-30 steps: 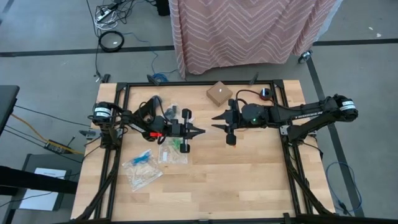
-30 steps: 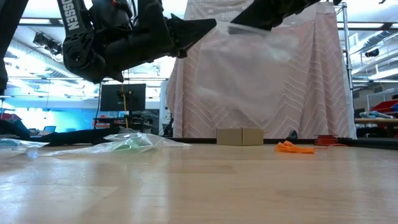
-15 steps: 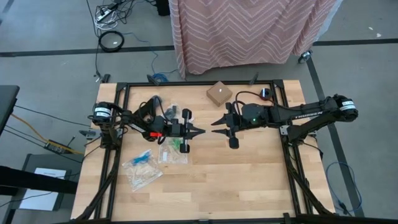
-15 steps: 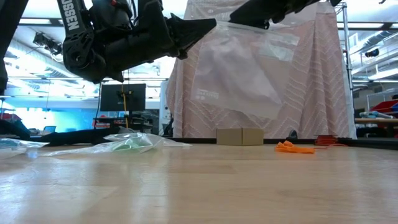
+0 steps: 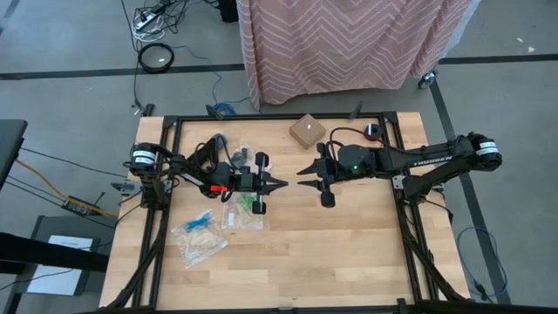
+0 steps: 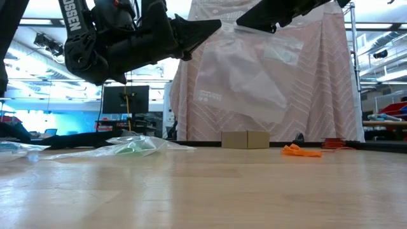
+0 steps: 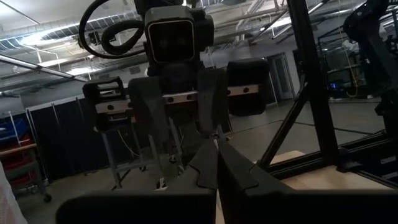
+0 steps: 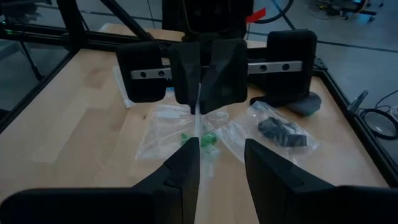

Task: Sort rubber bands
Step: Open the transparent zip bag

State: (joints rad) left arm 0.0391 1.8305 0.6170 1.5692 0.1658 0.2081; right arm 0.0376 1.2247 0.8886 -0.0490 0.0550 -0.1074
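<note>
Here the left end effector pinches shut on one edge of a clear bag held above the table. The right end effector, fingers half apart, has closed in on the opposite edge over the last second, presumably to spread the mouth. Orange rubber bands lie on the table (unsorted as yet).

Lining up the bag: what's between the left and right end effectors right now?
A clear zip bag hangs there, clear of the table, its top edge pinched by the left end effector and reaching the right end effector. The low view shows it best.
</note>
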